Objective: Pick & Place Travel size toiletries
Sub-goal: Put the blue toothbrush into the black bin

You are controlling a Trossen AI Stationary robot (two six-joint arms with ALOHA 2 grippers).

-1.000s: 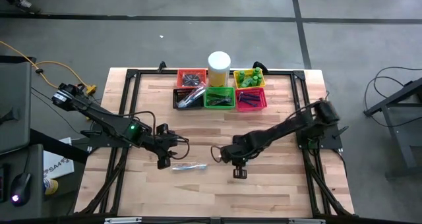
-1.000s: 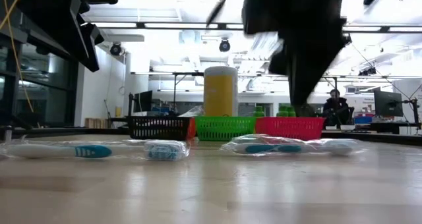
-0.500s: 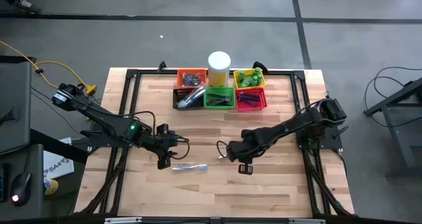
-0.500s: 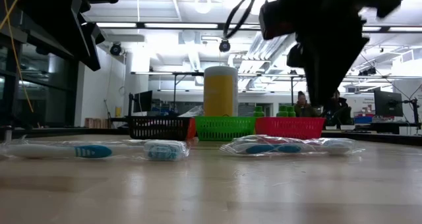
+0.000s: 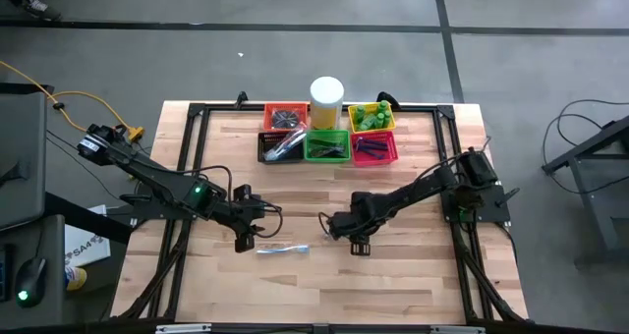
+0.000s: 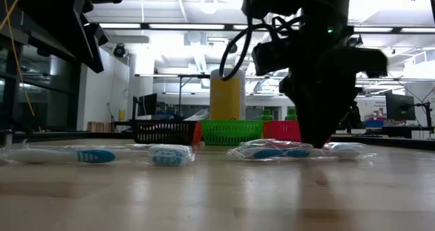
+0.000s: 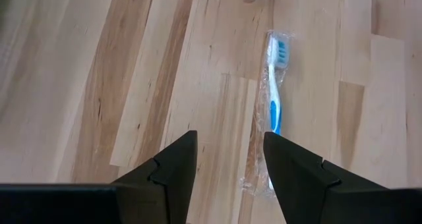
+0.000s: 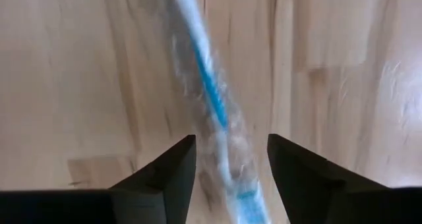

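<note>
Two clear-wrapped white-blue toothbrushes lie flat on the wooden table. One toothbrush [image 5: 283, 249] [image 7: 274, 112] [image 6: 95, 155] rests just right of my left gripper [image 5: 244, 240] [image 7: 227, 165], which hovers open above the wood beside it. The other toothbrush [image 8: 208, 85] [image 6: 272, 151] lies under my right gripper [image 5: 359, 245] [image 6: 316, 137] [image 8: 231, 165]. That gripper points down, open, with one finger on each side of the toothbrush. The arm hides this toothbrush in the high view. More toiletries fill the baskets at the far edge.
At the far edge stand an orange basket [image 5: 285, 115], a black basket [image 5: 281, 145], a green basket [image 5: 326, 146], a pink basket [image 5: 374, 148] and a yellow basket [image 5: 371, 116]. A tall yellow cylinder with a white lid [image 5: 326, 100] stands among them. Bare wood stretches along the near half.
My right gripper has sunk toward the table and shifted a little toward the far edge. It now stands low over the wrapped toothbrush. Neither toothbrush has moved.
</note>
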